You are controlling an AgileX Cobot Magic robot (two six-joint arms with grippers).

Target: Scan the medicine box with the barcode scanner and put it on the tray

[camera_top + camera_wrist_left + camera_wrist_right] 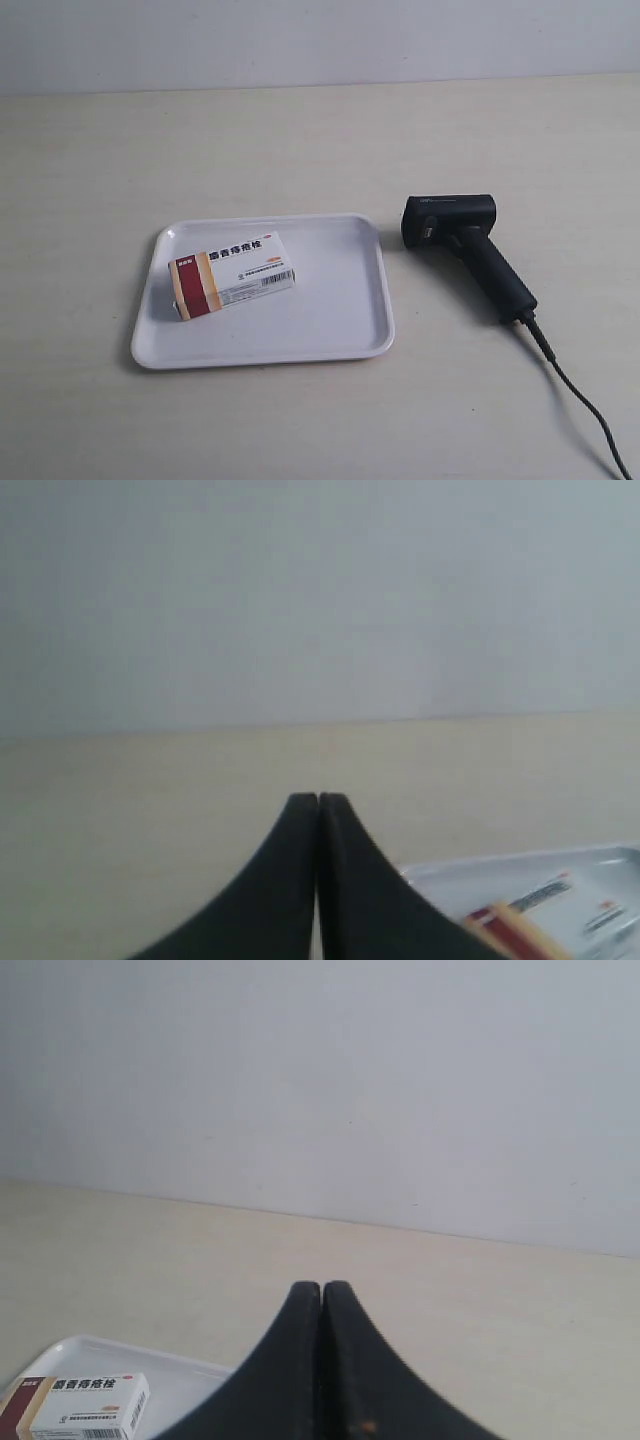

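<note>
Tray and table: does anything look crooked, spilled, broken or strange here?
Nothing is spilled or broken. The medicine box lies flat inside the tray, turned a little askew to its edges. The scanner lies on its side on the table beside the tray, not touching it.

One medicine box [232,272] lies in view, a single white carton with a red and tan end. There is one white tray [340,320], one black barcode scanner [468,250] and one black cable [585,405] running from its handle. Two grippers appear, the left gripper [318,800] and the right gripper [321,1287], one per wrist view.
</note>
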